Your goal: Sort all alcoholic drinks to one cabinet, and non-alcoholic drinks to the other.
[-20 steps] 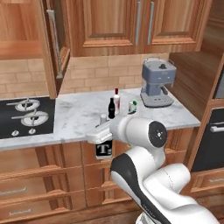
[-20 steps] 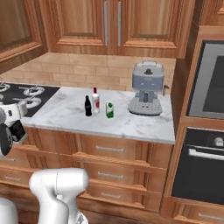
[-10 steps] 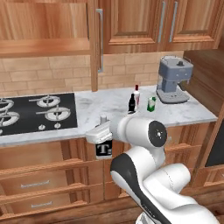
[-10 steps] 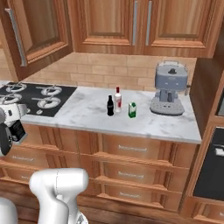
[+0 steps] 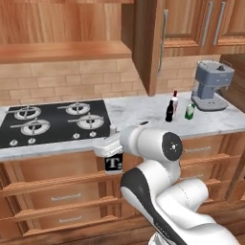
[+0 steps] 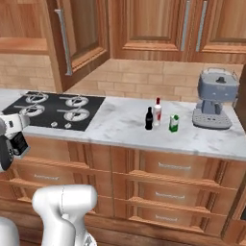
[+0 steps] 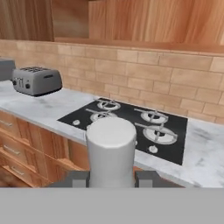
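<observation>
Toaster: a grey metal toaster (image 7: 36, 80) is seen in the hand view on the marble counter, at the far left, well apart from the hob.
Hob: a black glass four-burner hob (image 5: 53, 121) is set into the white marble counter (image 5: 225, 120), left of the bottles.
Gripper: the two-finger gripper (image 5: 111, 145) is held in front of the counter edge, near the right end of the hob; its jaws are pinched on the squat square clear bottle with black label and white "T" (image 5: 113, 161).
Held bottle: the bottle hangs upright below the hand, level with the top drawer front; its grey cap (image 7: 111, 148) stands between the finger tips in the hand view.
Open cabinet: a reddish-brown wooden wall cabinet (image 5: 67, 50) stands open above the hob, its door (image 5: 152, 45) swung outward and its plain shelf exposed.
Counter group: a small black cola-shaped bottle (image 5: 169, 111), a slim white bottle with red cap (image 5: 175, 101) and a green-and-white carton (image 5: 190, 111) stand close together on the counter, right of the hob.
Coffee machine: a grey-blue coffee machine (image 5: 211, 85) stands at the far right, just beside the carton.
</observation>
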